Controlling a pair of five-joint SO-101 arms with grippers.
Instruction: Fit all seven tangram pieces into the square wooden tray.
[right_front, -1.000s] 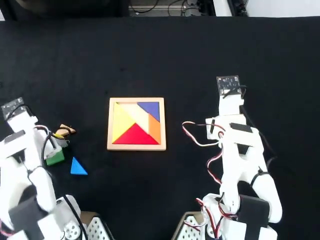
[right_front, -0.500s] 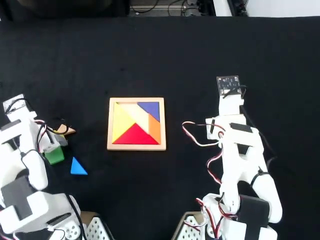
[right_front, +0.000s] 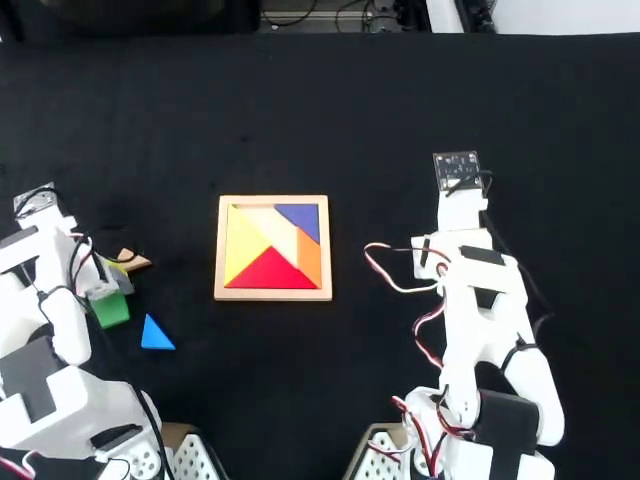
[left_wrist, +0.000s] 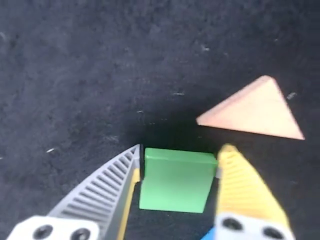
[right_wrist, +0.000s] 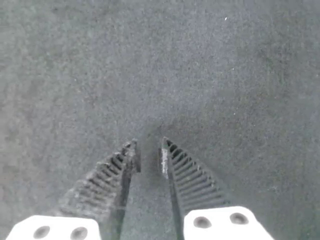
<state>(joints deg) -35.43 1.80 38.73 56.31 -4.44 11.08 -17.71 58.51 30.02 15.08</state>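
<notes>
At the left edge of the high view, the left arm (right_front: 45, 330) reaches toward the upper part of the frame. The left gripper (right_front: 103, 290) is closing on the green square (right_front: 110, 312). In the left wrist view, the left gripper (left_wrist: 182, 148) has its grey finger (left_wrist: 107, 182) against one side of the green square (left_wrist: 175, 180) and its yellow finger (left_wrist: 245, 190) against the other. The tan triangle (left_wrist: 252, 111) lies flat just beyond the square, apart from it.

In the high view the tan triangle (right_front: 135, 260) sits just above the square. The blue triangle (right_front: 156, 334) lies just below and to the right of it on the black cloth (right_front: 400, 100).

At the centre sits the square wooden tray (right_front: 272, 295). It holds a yellow piece (right_front: 243, 248) on the left, a red triangle (right_front: 270, 270) at the bottom, a blue piece (right_front: 300, 218) at the upper right and an orange piece (right_front: 310, 255) along the right side. A pale patch lies at the upper middle; whether it is a piece or bare wood cannot be told.

On the right stands the right arm (right_front: 478, 300), well apart from the tray. The right gripper (right_wrist: 149, 155) is empty, its jaws drawn almost together over the bare cloth.
</notes>
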